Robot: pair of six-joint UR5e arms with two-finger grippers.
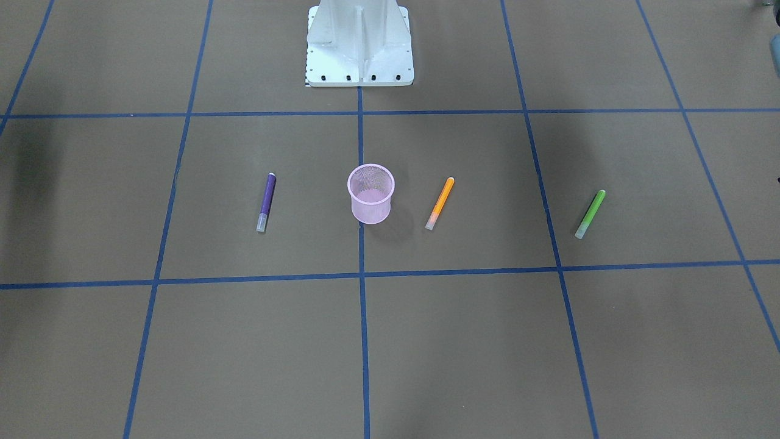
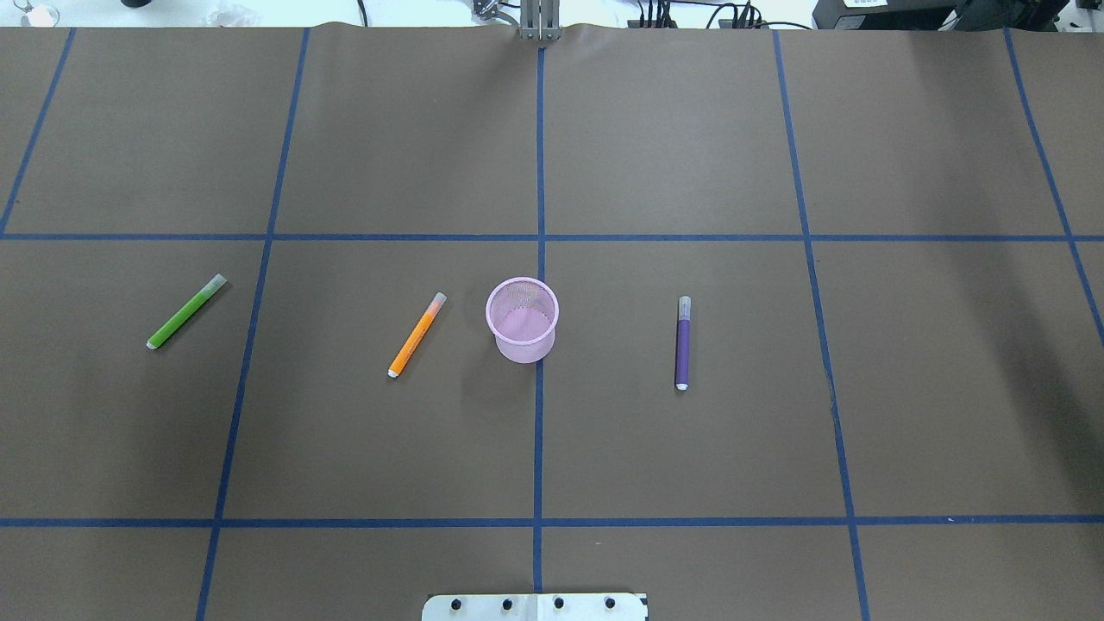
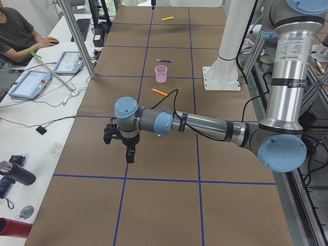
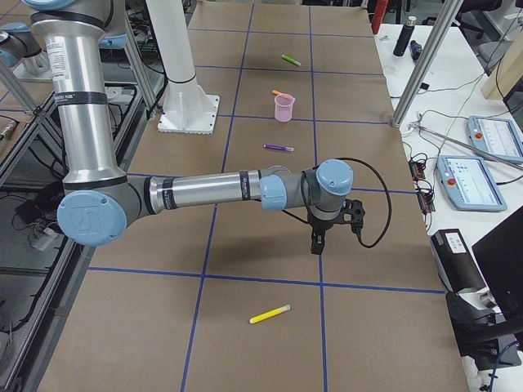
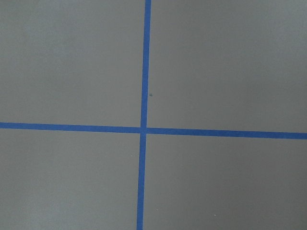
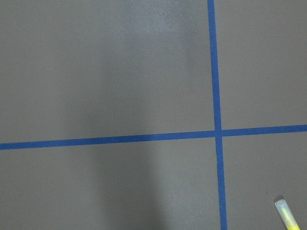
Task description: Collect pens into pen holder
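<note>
The pink mesh pen holder (image 2: 522, 321) stands upright at the table's middle, with no pen showing in it. An orange pen (image 2: 417, 335) lies just left of it in the overhead view, a green pen (image 2: 186, 311) farther left, and a purple pen (image 2: 683, 342) to its right. A yellow pen (image 4: 270, 314) lies far out at the robot's right end, its cap end (image 6: 287, 215) in the right wrist view. My left gripper (image 3: 130, 158) hangs over bare table at the left end. My right gripper (image 4: 316, 247) hangs near the yellow pen. I cannot tell whether either is open or shut.
The white pedestal base (image 1: 359, 49) stands at the robot's side of the table. A person (image 3: 20, 36) sits at a side desk with teach pendants (image 3: 31, 84). Aluminium posts (image 4: 425, 65) rise at the table's edge. Blue tape lines (image 5: 144, 129) grid the brown surface.
</note>
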